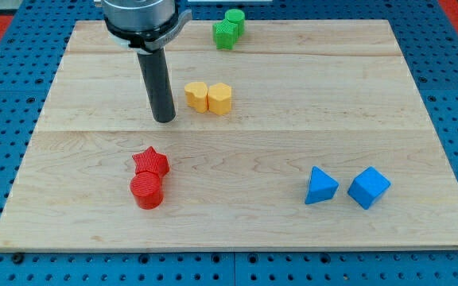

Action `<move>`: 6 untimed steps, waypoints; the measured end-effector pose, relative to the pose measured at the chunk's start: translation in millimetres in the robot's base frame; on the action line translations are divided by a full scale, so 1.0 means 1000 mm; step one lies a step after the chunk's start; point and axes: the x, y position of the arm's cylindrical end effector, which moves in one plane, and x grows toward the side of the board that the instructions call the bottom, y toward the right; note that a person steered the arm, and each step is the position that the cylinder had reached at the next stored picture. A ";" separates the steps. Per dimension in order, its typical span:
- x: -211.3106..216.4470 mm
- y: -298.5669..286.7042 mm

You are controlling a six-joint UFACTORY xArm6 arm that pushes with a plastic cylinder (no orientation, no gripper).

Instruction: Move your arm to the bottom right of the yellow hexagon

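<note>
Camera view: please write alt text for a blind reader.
My tip rests on the wooden board, left of a yellow block touching the yellow hexagon. Green blocks sit at top, red star and red cylinder lower left, blue blocks lower right.

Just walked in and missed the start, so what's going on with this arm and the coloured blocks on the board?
A robot arm with a dark rod is sliding my tip across the wooden board. My tip sits at the view's left of the two yellow blocks, the yellow heart-like block and the yellow hexagon block, touching neither. It is not yet at the hexagon's bottom right. The red star, red cylinder, two green blocks and two blue blocks lie untouched.
</note>
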 end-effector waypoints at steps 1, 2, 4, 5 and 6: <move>0.000 0.048; -0.001 0.049; -0.001 0.089; 0.003 0.124; 0.007 0.152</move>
